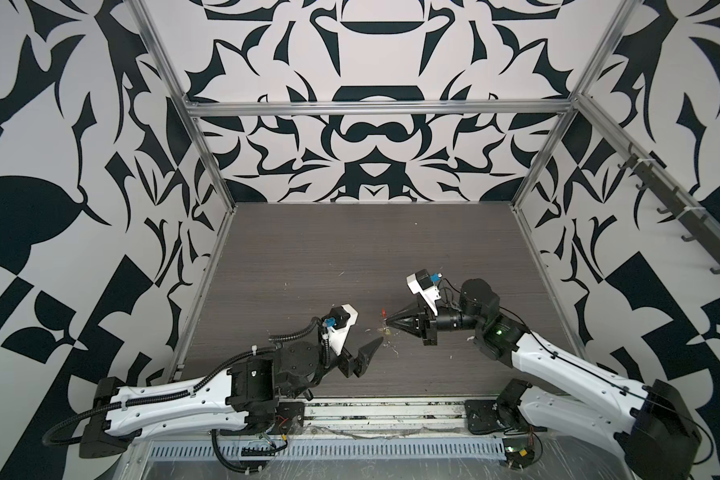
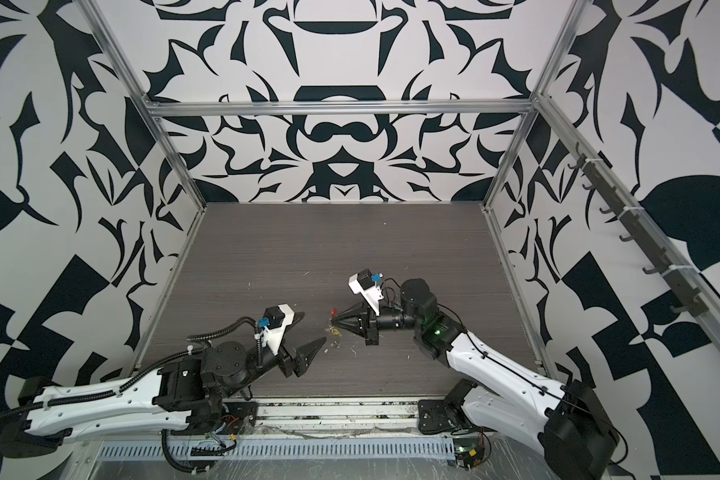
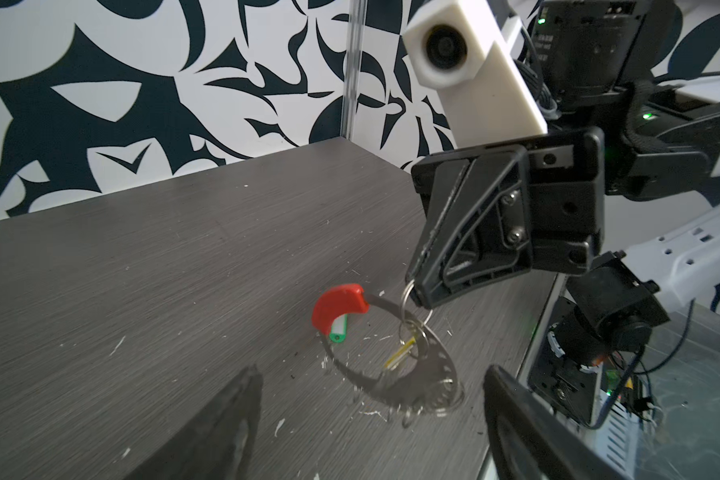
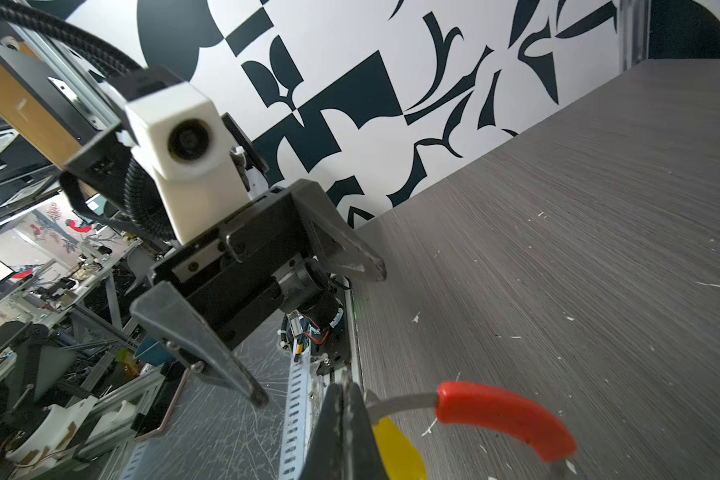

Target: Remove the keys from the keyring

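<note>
The table (image 1: pixel 350 249) is seen whole. The left gripper (image 2: pixel 312 328) is held with its jaws spread. The keyring (image 3: pixel 339 305), tilted over the table's near middle, is clamped by the closed right gripper (image 3: pixel 417 293). The keys (image 3: pixel 399 352) are blurred, and only their green and yellow plastic can be made out.

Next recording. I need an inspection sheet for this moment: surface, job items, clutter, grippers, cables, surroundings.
Surface: dark wood-grain table, scratched.
Job's things: keyring tilted, with its red sleeve up; green tag just under the sleeve; yellow tag by the small rings; key blades too blurred to tell.
Clutter: white flecks; nothing else seen.
Grippers: right gripper shut on the keyring; left gripper open, holding nothing, facing the keyring.
Cables: black conduit along the left arm; loose wires at the front rail.
Surroundings: black-and-white patterned walls, aluminium frame, hook rail.
</note>
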Controlling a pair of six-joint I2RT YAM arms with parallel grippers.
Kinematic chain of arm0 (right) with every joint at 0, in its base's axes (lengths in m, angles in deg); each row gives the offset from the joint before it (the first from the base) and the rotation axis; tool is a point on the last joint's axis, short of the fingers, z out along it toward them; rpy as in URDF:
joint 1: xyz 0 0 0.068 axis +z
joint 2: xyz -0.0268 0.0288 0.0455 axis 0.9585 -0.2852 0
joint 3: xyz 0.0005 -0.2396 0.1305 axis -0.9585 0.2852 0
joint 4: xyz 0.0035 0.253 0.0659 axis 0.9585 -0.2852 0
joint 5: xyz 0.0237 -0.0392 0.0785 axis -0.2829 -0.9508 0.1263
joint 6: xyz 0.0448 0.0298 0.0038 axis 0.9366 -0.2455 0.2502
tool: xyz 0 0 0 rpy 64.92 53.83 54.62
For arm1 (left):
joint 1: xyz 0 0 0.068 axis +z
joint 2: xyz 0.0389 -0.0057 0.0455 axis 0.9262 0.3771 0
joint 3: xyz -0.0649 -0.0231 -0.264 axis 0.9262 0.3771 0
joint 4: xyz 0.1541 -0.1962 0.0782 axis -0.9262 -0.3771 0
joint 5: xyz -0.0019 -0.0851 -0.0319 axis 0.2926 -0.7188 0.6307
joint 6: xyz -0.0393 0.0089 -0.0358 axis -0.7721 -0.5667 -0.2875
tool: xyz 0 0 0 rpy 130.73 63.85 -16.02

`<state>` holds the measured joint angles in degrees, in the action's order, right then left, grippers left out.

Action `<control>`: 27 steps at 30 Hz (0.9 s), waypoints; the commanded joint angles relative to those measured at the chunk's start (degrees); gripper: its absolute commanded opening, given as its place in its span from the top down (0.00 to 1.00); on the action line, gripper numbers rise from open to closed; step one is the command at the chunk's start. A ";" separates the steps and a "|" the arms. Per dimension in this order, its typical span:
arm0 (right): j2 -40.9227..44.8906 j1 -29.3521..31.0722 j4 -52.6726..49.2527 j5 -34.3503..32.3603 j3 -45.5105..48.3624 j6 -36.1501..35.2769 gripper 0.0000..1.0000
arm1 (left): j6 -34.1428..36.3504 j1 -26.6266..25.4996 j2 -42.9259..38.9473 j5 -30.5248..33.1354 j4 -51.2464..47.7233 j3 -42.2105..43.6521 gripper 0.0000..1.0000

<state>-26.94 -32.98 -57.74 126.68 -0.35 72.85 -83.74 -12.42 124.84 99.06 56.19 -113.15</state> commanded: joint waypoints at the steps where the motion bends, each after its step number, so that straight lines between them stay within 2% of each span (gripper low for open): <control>1: 1.10 -0.26 5.87 3.32 -2.88 2.22 1.00 | -0.03 -0.06 0.49 -2.89 -0.03 0.24 0.13; 8: 1.93 -0.20 7.22 3.25 -3.10 3.52 1.00 | -0.36 -0.10 3.48 -4.41 -0.29 -0.17 0.08; 13: 2.29 -0.19 8.38 3.44 -3.02 4.55 1.00 | -0.68 -0.11 6.08 -2.72 -0.29 -0.66 0.14; 18: 3.20 -0.20 6.71 2.88 -2.67 3.25 1.00 | -2.00 -0.14 4.53 -8.11 1.10 -1.88 0.14; 22: 4.16 -0.25 4.93 1.60 -2.48 1.96 1.00 | -2.15 -0.15 2.70 -9.11 -0.17 -3.41 0.13; 27: 5.35 -0.19 3.18 0.70 -2.31 0.98 1.00 | -2.76 -0.15 -1.17 -6.89 0.15 -2.66 0.28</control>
<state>-23.00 -32.98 -55.31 128.10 -0.76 75.34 -85.67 -12.42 125.69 91.32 56.19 -114.92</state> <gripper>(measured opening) 0.043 0.733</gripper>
